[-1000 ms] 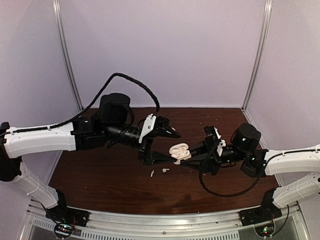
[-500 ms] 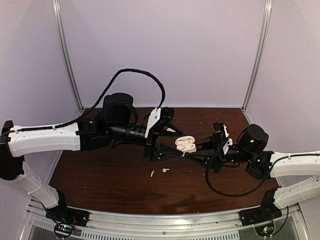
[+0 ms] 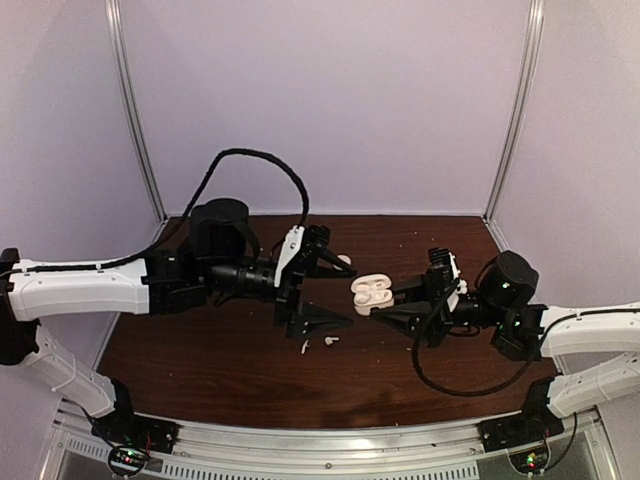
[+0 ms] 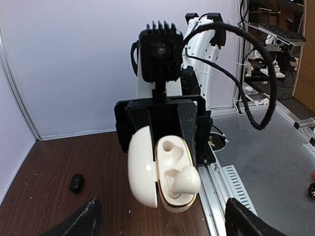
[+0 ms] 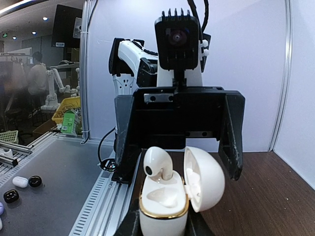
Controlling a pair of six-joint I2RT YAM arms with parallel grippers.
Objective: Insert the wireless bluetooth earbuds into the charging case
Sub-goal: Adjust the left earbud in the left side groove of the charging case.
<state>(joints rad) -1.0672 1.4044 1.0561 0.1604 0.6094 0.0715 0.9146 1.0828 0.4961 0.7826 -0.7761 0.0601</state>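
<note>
My right gripper point(image 3: 395, 302) is shut on the base of a cream charging case point(image 3: 370, 292) and holds it above the table, lid open. One whitish earbud point(image 5: 157, 164) stands in one slot with its stem down and its head sticking out. The other slot is empty. In the left wrist view the case point(image 4: 147, 172) and that earbud point(image 4: 187, 181) show in front of my left gripper point(image 3: 340, 292), which is open, empty and a short way left of the case. Two whitish earbuds point(image 3: 305, 347) point(image 3: 331, 341) lie on the table below. A closed black earbud point(image 4: 76, 182) case lies on the table.
The brown table point(image 3: 200, 350) is enclosed by pale walls at the back and sides. A metal rail point(image 3: 320, 440) runs along the near edge. A black cable point(image 3: 255, 160) arcs over the left arm.
My left gripper has drawn back to the left, away from the case. My right gripper has lifted the case up and a little right over the last second.
</note>
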